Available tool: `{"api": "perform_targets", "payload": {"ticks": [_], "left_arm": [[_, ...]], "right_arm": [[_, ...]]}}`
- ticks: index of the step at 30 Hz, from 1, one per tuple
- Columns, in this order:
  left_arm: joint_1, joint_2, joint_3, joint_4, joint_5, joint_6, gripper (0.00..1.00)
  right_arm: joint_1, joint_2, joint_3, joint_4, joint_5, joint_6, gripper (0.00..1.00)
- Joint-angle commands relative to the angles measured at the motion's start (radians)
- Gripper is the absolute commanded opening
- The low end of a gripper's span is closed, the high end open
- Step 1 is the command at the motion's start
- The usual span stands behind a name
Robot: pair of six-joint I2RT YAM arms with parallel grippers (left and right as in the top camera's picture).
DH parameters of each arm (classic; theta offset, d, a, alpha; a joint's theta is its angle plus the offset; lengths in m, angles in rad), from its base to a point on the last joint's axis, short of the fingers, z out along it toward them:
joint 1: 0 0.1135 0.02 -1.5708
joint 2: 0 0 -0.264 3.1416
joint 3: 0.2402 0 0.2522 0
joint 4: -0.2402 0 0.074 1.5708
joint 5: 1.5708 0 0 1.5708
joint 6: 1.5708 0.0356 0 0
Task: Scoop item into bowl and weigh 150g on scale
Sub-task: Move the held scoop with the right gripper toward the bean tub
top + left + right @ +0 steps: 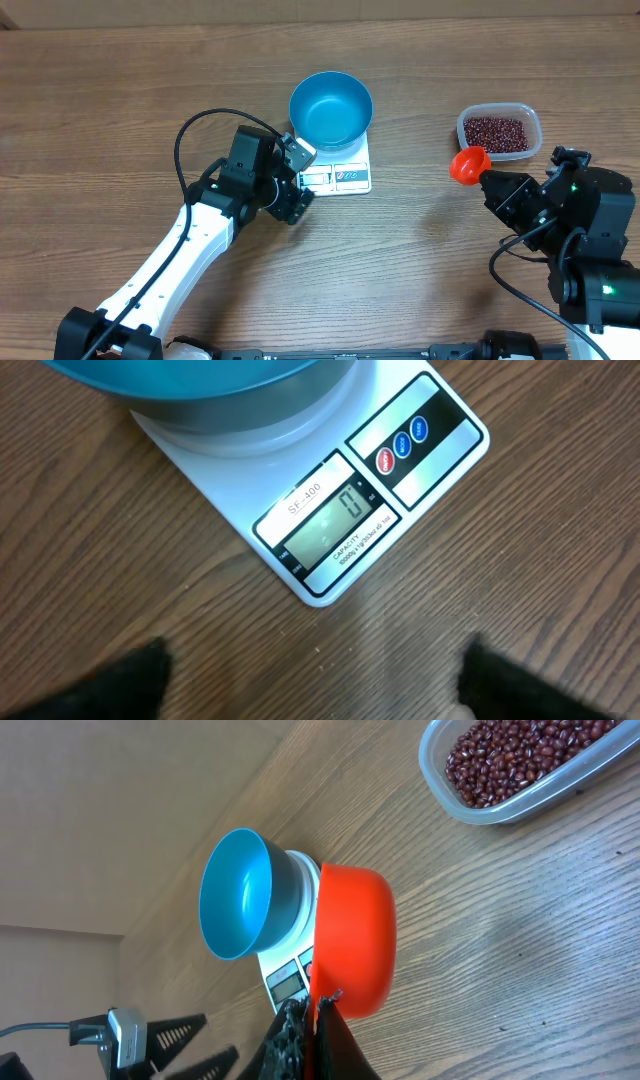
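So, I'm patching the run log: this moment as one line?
bowl: empty, on scale | scale: reads zero | left gripper: open, by scale | right gripper: shut on scoop | beans: in tub

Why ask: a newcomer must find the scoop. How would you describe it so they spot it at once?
Look to the right side of the wooden table, where a clear tub of dark red beans sits. Just beside it, nearer the blue bowl, the right hand grips a small round scoop. It is the only bright orange-red thing there.
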Motion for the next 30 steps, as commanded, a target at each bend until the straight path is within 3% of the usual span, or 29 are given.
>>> {"api": "perform_targets", "payload": {"ticks": [1,14,30], "left_arm": [[0.000,0.008,-0.011,0.006,0.011,-0.005,0.99],[0.000,0.008,-0.011,0.006,0.011,-0.004,0.99],[0.000,0.008,-0.011,0.006,0.011,-0.004,1.00]], "right_arm": [[-0.004,-0.007,0.035,0.008,0.006,-0.008,0.04],[-0.004,-0.007,0.035,0.053,-0.024,-0.004,0.04],[-0.004,-0.010,0.035,0.081,-0.028,0.131,0.04]]}}
